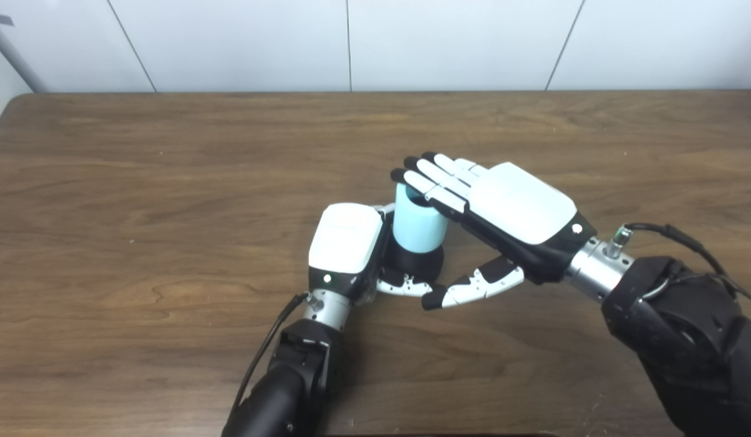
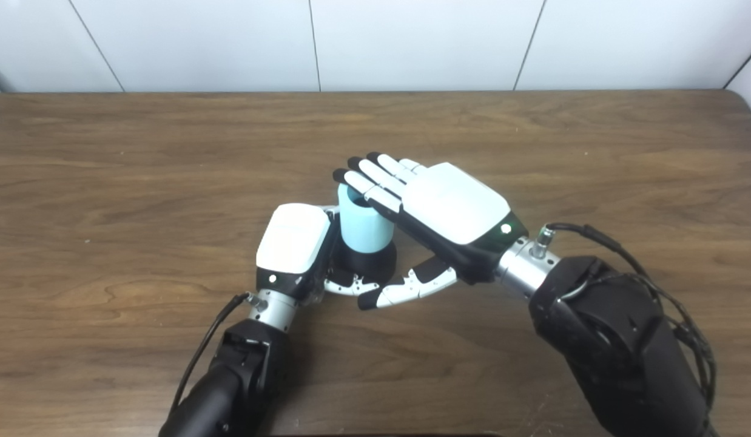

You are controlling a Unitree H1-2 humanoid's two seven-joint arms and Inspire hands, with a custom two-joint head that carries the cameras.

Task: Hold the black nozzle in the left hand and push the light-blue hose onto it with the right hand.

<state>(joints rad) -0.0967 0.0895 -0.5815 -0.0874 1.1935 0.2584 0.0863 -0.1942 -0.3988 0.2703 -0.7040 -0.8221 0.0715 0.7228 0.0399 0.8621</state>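
Observation:
The black nozzle (image 1: 417, 262) stands upright on the wooden table (image 1: 169, 182), near the middle. The short light-blue hose (image 1: 417, 226) sits upright on top of it, its lower end on the nozzle. My left hand (image 1: 346, 249) is wrapped around the nozzle's base from the left, thumb in front. My right hand (image 1: 503, 212) is flat and open, fingers (image 1: 425, 179) straight, lying across the top of the hose from the right. Its thumb (image 1: 472, 286) points left in front of the nozzle. The same scene shows in the right eye view, with the hose (image 2: 363, 226) and nozzle (image 2: 366, 262).
The table's far edge meets a white panelled wall (image 1: 351, 42). My right forearm (image 1: 685, 328) with its cable crosses the lower right of the table. My left forearm (image 1: 290, 376) comes up from the bottom centre.

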